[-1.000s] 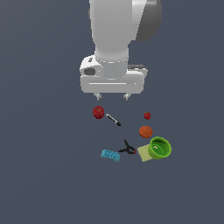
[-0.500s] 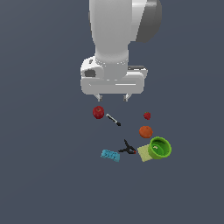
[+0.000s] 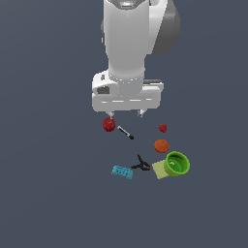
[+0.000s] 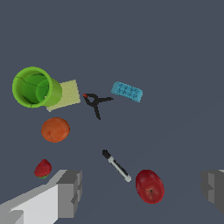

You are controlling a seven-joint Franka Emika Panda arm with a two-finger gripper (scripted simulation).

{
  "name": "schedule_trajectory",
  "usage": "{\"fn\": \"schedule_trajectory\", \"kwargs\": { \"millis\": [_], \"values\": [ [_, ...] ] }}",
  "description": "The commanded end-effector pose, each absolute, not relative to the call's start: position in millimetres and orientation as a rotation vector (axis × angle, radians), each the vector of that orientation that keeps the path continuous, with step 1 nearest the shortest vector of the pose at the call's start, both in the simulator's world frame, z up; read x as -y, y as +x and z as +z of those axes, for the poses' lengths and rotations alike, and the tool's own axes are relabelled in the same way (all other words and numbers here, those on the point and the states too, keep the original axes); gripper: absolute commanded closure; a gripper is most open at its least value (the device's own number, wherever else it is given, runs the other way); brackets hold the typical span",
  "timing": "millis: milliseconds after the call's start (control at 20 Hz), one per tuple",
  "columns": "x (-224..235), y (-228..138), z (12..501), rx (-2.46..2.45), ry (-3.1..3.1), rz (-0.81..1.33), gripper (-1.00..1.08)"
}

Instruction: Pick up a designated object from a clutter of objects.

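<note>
The designated object, a small black clamp (image 3: 141, 164) (image 4: 95, 103) with spread legs and a red tip, lies flat between the blue brick (image 3: 122, 172) (image 4: 127, 91) and the yellow-green square (image 3: 160, 170) (image 4: 65, 94). Around it is the clutter of objects: green cup (image 3: 177, 163) (image 4: 34, 86), orange ball (image 3: 161, 145) (image 4: 55, 129), red berry (image 3: 163, 128) (image 4: 43, 169), black marker (image 3: 126, 132) (image 4: 116, 165) and red apple (image 3: 109, 124) (image 4: 150, 186). My gripper (image 3: 126, 115) (image 4: 141, 183) hangs open and empty above the apple and marker, well short of the clamp.
All the items rest on a plain dark grey surface. The white arm body (image 3: 127, 53) rises above the gripper and fills the upper middle of the exterior view. The wrist view shows the fingers (image 4: 65, 192) flanking the apple.
The gripper has come down a little toward the surface over the last second. None of the objects has moved.
</note>
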State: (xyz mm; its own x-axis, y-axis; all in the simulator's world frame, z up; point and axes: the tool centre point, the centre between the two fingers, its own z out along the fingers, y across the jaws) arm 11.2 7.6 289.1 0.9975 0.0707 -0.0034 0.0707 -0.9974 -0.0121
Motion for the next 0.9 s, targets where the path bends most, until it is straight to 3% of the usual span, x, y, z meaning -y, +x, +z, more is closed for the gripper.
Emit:
{"fn": "schedule_trajectory", "kwargs": {
  "millis": [0,850],
  "values": [
    [-10.2,16.4,280.2,0.178,-3.130,0.007,-0.92],
    [-46.5,64.9,168.8,0.973,-3.009,0.015,-0.92]
  ]
}}
